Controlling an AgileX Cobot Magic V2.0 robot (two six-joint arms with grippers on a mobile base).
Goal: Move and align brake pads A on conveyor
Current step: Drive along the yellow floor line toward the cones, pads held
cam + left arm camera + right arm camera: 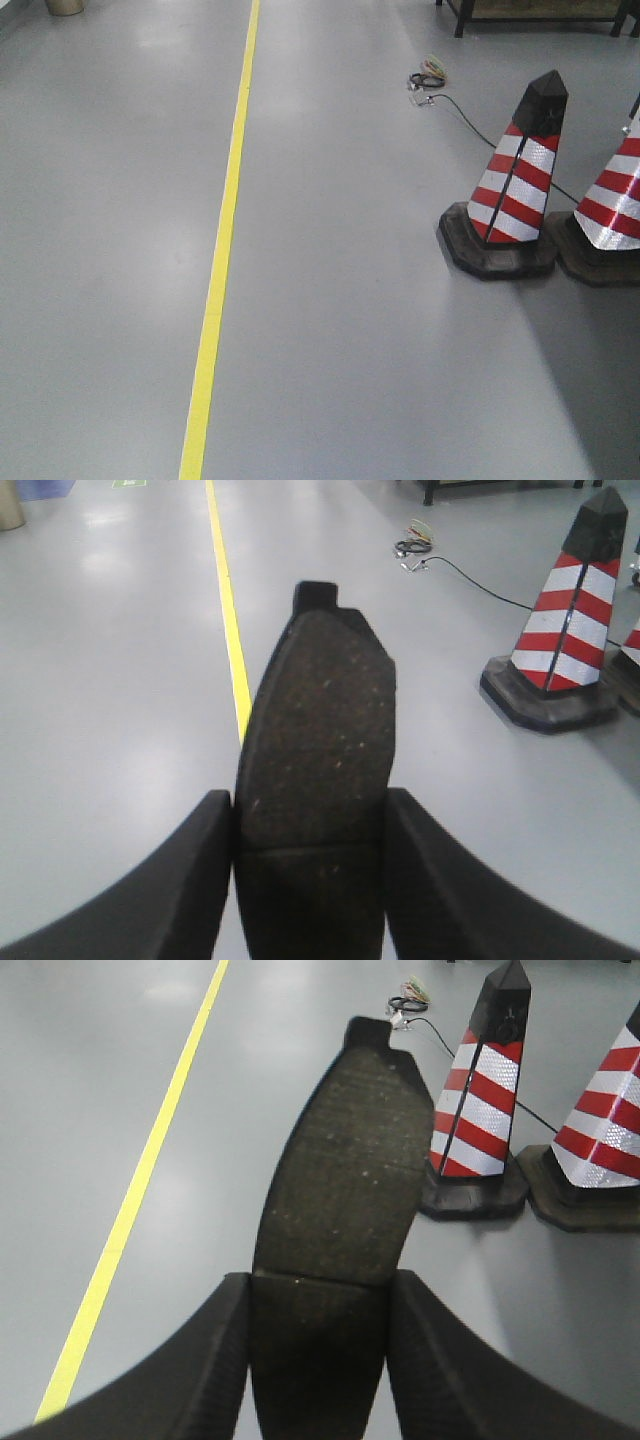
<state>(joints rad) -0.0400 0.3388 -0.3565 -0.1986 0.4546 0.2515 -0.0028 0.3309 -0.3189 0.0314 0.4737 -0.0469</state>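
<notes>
left fingers (160, 880) clamp one brake pad (315, 750) by its edges, right fingers (170, 1360) clamp a second brake pad (340, 1190) the same way, both held over grey floor (400, 300). no conveyor in any view, so probably mid-carry; placing and aligning both pads not done yet.

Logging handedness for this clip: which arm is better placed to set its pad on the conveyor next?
Neither stands out: left gripper and right gripper each clamp a brake pad over grey floor; no conveyor shows.

the brake pad (315, 740) face is rough, matt and speckled, the floor (400, 300) smooth and faintly glossy.
</notes>
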